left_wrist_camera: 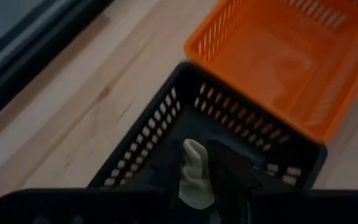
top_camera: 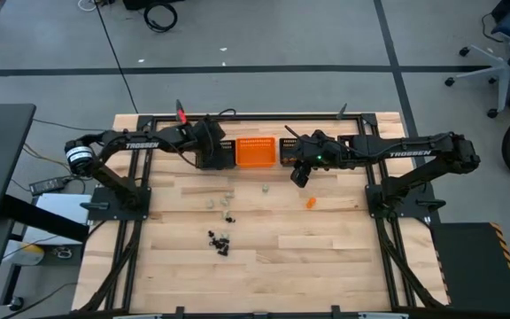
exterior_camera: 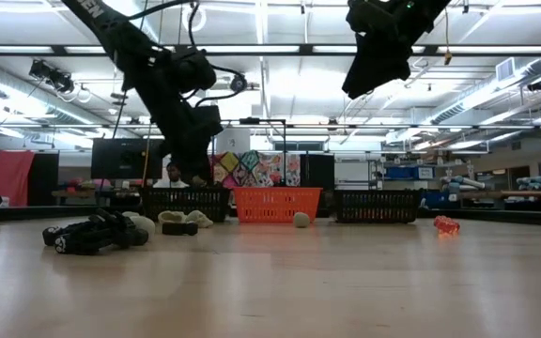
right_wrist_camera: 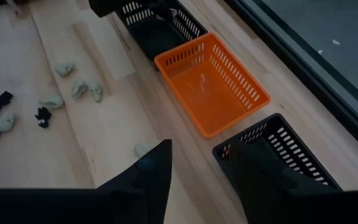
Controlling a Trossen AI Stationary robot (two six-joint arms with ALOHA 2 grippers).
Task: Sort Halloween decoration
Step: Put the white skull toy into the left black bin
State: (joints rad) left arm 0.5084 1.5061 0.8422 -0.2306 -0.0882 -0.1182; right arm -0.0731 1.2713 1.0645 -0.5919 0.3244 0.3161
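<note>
My left gripper (left_wrist_camera: 199,186) is over the left black basket (left_wrist_camera: 166,118), shut on a pale whitish trinket (left_wrist_camera: 194,171). The same gripper (top_camera: 209,140) shows just left of centre in the high view. My right gripper (right_wrist_camera: 201,180) hangs open and holds nothing, above the table beside the orange basket (right_wrist_camera: 213,90) and the right black basket (right_wrist_camera: 284,155). Loose Halloween decoration lies on the wood. There are pale pieces (top_camera: 212,204) (top_camera: 265,187), black pieces (top_camera: 220,239), and one orange piece (top_camera: 310,202). My left gripper pinches the pale trinket between its two fingers, its lower part (left_wrist_camera: 195,193) lying between them. The trinket's upper end (left_wrist_camera: 191,149) sticks out past the fingertips. The fingers slant down from above. The trinket is lifted clear, over the black basket's opening.
Three mesh baskets stand in a row along the table's far edge, the orange one (top_camera: 257,151) in the middle. A black frame rail (right_wrist_camera: 278,43) runs just beyond them. Open wood lies toward the near edge. A black pile (exterior_camera: 92,233) sits at the near left.
</note>
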